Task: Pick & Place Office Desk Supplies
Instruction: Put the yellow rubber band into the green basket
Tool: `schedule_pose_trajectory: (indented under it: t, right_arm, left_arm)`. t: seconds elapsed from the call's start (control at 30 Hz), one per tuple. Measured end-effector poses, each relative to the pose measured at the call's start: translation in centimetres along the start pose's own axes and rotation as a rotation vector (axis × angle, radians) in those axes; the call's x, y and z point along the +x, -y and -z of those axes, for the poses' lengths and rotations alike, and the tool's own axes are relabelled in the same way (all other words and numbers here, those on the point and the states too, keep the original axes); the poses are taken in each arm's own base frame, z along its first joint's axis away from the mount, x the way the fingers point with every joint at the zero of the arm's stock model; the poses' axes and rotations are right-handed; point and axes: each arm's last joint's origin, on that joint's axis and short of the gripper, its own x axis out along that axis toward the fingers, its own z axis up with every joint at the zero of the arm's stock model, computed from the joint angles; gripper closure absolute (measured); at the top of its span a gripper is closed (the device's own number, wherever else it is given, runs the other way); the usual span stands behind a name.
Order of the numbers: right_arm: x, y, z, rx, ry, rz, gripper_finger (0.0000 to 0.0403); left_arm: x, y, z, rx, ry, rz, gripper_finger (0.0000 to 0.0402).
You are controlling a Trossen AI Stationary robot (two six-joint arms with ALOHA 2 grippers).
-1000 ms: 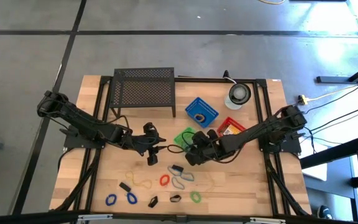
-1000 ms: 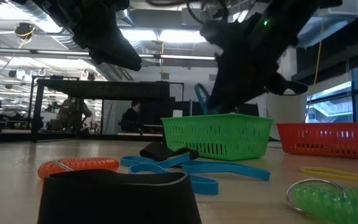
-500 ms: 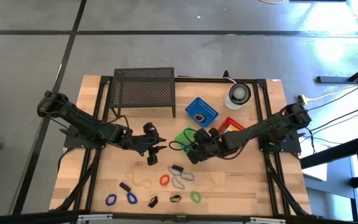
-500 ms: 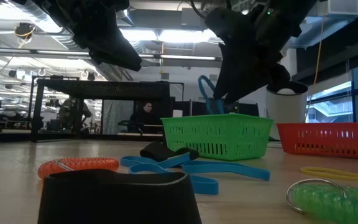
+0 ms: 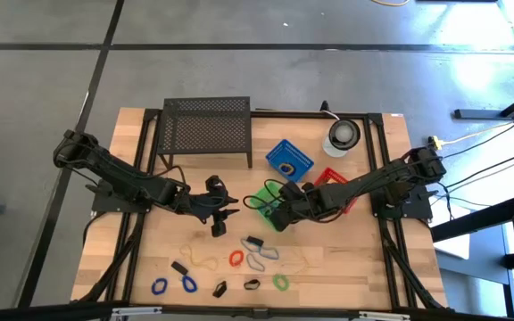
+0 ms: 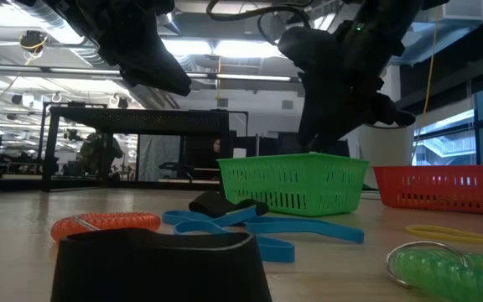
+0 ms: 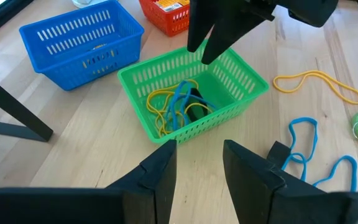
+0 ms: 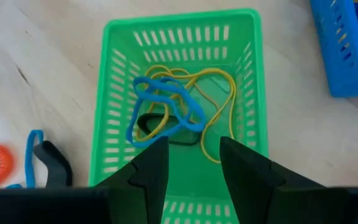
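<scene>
My right gripper (image 8: 194,155) hovers open over the green basket (image 8: 179,93), which stands at the table's middle (image 5: 264,196). In the basket a blue loop (image 8: 166,102) lies on yellow loops and a black one. My left gripper (image 7: 199,152) is open and held above the table to the left of the basket (image 5: 226,212), touching nothing. Nearer the front edge lie an orange coil (image 5: 236,259), light blue loops (image 5: 261,259), a green coil (image 5: 280,282), dark blue loops (image 5: 159,286), tan loops (image 5: 199,261) and small black clips (image 5: 180,267).
A blue basket (image 5: 289,160) and a red basket (image 5: 333,183) with orange packets stand behind and to the right of the green one. A black mesh rack (image 5: 207,132) and a round white object (image 5: 343,134) stand at the far edge. A yellow loop (image 7: 319,84) lies right of the green basket.
My right gripper has shifted slightly right over the green basket. Half a second ago a blue loop hung below it above the basket's rim; now nothing hangs there and the blue loop lies inside the basket. My left arm has kept still.
</scene>
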Motion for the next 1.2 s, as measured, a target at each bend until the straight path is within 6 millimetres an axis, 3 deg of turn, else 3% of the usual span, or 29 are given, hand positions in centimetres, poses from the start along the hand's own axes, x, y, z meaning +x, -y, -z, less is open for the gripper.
schedule_pose_trajectory:
  t: [0.13, 0.3, 0.47, 0.57, 0.67, 0.97, 1.2]
  right_arm:
    - [-0.4, -0.6, 1.1, -0.007, -0.106, -0.067, 0.0259]
    - [-1.7, -2.1, 4.2, -0.031, -0.286, -0.176, 0.0259]
    - [-3.4, -3.2, 7.5, -0.116, -0.214, -0.18, 0.0259]
    - [-3.9, -3.6, 8.2, -0.124, -0.109, -0.17, 0.0259]
    - [-4.1, -3.7, 8.7, -0.108, -0.142, -0.187, 0.0259]
    - [-1.3, -4.0, 12.0, -0.131, -0.309, -0.117, 0.0256]
    - [-0.3, -3.8, 12.5, -0.172, -0.299, -0.083, 0.0208]
  left_arm:
    - [0.0, -0.1, 0.2, 0.008, -0.015, -0.006, 0.0277]
    - [0.0, -0.1, 0.2, 0.013, -0.021, -0.009, 0.0277]
    - [0.0, -0.1, 0.2, 0.013, -0.021, -0.01, 0.0276]
    - [0.0, -0.1, 0.2, 0.013, -0.019, -0.011, 0.0276]
    - [0.0, -0.1, 0.2, 0.007, -0.014, -0.009, 0.0277]
    - [0.0, 0.0, 0.1, -0.011, -0.008, -0.006, 0.0276]
    - [0.0, 0.0, 0.1, -0.012, -0.008, -0.006, 0.0277]
